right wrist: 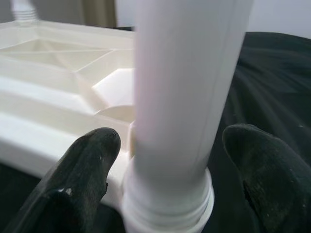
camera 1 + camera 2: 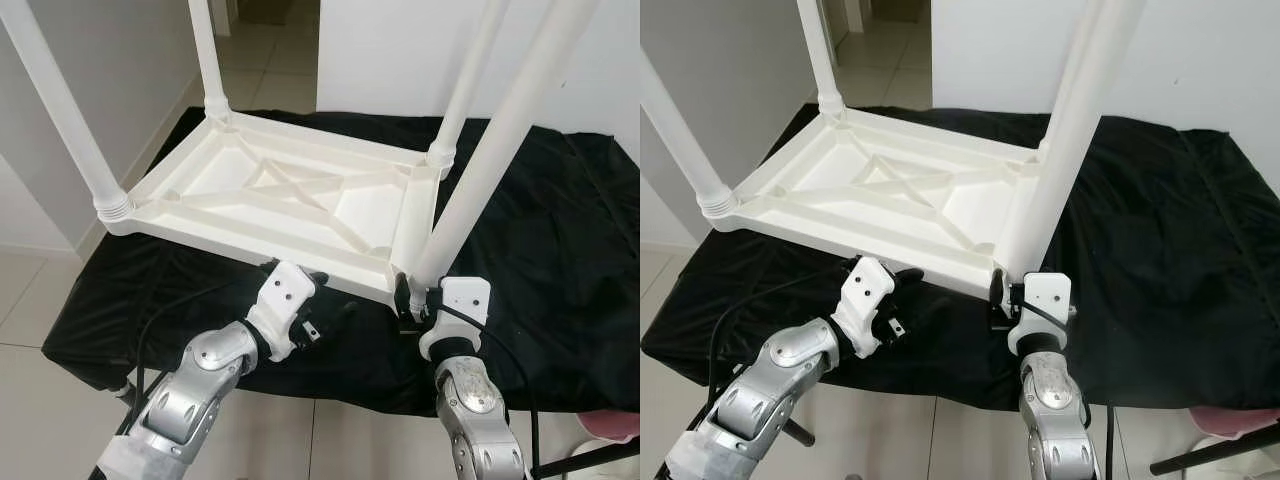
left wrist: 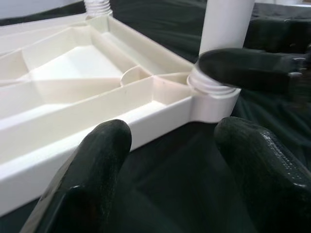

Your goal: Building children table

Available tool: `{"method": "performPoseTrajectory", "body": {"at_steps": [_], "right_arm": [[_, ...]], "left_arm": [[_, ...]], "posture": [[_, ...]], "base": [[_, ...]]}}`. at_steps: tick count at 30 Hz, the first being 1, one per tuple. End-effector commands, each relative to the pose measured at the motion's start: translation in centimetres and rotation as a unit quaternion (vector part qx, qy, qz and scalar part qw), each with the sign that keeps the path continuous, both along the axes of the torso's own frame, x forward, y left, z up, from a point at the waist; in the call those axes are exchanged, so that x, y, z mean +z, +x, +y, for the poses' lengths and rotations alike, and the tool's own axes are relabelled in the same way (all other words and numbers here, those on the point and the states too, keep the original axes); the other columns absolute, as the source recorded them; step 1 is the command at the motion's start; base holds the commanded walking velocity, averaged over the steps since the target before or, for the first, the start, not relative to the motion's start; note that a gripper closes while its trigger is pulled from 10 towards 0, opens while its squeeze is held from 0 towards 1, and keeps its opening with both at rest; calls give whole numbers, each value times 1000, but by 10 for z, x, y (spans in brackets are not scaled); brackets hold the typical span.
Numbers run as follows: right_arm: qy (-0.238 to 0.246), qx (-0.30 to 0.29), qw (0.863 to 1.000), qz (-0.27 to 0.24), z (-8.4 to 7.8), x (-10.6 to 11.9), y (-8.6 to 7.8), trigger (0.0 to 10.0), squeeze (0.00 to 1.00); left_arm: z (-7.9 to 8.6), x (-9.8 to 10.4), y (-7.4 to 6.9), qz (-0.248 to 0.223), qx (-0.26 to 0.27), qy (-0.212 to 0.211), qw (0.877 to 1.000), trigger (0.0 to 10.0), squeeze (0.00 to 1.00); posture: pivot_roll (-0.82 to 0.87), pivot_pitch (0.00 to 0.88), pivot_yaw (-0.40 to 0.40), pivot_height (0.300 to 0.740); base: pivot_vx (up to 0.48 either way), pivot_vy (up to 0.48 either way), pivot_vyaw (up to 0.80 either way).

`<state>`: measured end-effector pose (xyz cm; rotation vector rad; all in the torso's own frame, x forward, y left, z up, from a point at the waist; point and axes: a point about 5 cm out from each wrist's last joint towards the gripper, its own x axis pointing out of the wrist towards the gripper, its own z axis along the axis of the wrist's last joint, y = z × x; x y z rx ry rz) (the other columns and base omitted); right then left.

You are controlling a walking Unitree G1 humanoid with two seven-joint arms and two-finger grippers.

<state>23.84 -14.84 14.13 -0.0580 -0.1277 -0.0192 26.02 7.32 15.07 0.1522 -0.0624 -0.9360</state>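
One white leg (image 1: pixel 180 97) stands between the right gripper's (image 1: pixel 170 170) spread fingers (image 1: pixel 87 160), seated in the near corner of the upturned children's table (image 2: pixel 290 190). Left gripper (image 3: pixel 170 160), fingers apart, sits just before that rim. Both rest over a black-draped table (image 2: pixel 540 250).

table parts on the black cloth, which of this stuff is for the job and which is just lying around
For the job:
upturned white tabletop
four white legs, the nearest leg between the right gripper jaws
left gripper, open by the tabletop's near edge

Lying about:
black cloth
pink thing, bottom right
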Motion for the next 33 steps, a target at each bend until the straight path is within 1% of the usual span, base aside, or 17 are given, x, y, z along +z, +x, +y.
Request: {"method": "performPoseTrajectory", "body": {"at_steps": [1, 2, 3, 4, 6, 8, 10, 16, 17, 19, 22, 23, 24, 26, 27, 29, 33], "right_arm": [[-2, 9, 1000, -5, 0, 1, -4, 10000, 0], [-2, 9, 1000, -5, 0, 1, -4, 10000, 0], [-11, 20, 1000, -9, -1, 2, -11, 10000, 0], [-11, 20, 1000, -9, -1, 2, -11, 10000, 0], [-23, 42, 999, -11, -2, 2, -23, 10000, 0], [-23, 42, 999, -11, -2, 2, -23, 10000, 0], [-27, 61, 998, -5, -4, -1, -30, 10000, 0], [-32, 85, 996, 5, -3, -5, -31, 10000, 0], [-29, 114, 993, 14, 4, -8, -31, 10000, 0], [-29, 114, 993, 14, 4, -8, -31, 10000, 0], [-20, 148, 989, 21, 12, -10, -32, 10000, 0], [-20, 148, 989, 21, 12, -10, -32, 10000, 0], [-17, 178, 984, 24, 17, -10, -30, 10000, 0], [-17, 178, 984, 24, 17, -10, -30, 10000, 0], [-15, 199, 980, 27, 21, -11, -28, 10000, 0], [-15, 213, 977, 28, 23, -11, -26, 10000, 0], [-13, 222, 975, 28, 25, -11, -23, 10000, 0]], "left_arm": [[8, 0, 3, -1, 47, -2, 999, 10000, 0], [8, 0, 3, -1, 47, -2, 999, 10000, 0], [11, 1, 3, -3, 47, 2, 999, 10000, 0], [11, 1, 3, -3, 47, 2, 999, 10000, 0], [17, 2, 6, -6, 49, 10, 999, 10000, 0], [17, 2, 6, -6, 49, 10, 999, 10000, 0], [22, 3, 10, -11, 52, 17, 998, 10000, 0], [26, 6, 15, -19, 58, 24, 998, 10000, 0], [30, 8, 19, -26, 64, 28, 997, 10000, 0], [30, 8, 19, -26, 64, 28, 997, 10000, 0], [33, 11, 22, -33, 70, 30, 997, 10000, 0], [33, 11, 22, -33, 70, 30, 997, 10000, 0], [36, 14, 25, -37, 77, 30, 996, 10000, 0], [36, 14, 25, -37, 77, 30, 996, 10000, 0], [40, 16, 28, -43, 83, 34, 995, 10000, 0], [42, 18, 30, -47, 88, 35, 994, 10000, 0], [45, 20, 32, -50, 91, 36, 994, 10000, 0]], "posture": [[-19, 103, 11, 740], [-19, 103, 11, 740], [-22, 119, 9, 740], [-22, 119, 9, 740], [-25, 101, 12, 740], [-25, 101, 12, 740], [-26, 108, 10, 740], [-25, 105, 8, 740], [-18, 111, 3, 740], [-18, 111, 3, 740], [-15, 103, 1, 740], [-15, 103, 1, 740], [-11, 111, -2, 740], [-11, 111, -2, 740], [-8, 109, -5, 740], [-5, 110, -5, 740], [-2, 105, -5, 740]], "base": [[0, 0, 0], [0, 0, 0], [0, 0, 0], [0, 0, 0], [0, 0, 0], [0, 0, 0], [0, 0, 0], [0, 0, 0], [0, 0, 0], [0, 0, 0], [0, 0, 0], [0, 0, 0], [0, 0, 0], [0, 0, 0], [0, 0, 0], [0, 0, 0], [0, 0, 0]]}}
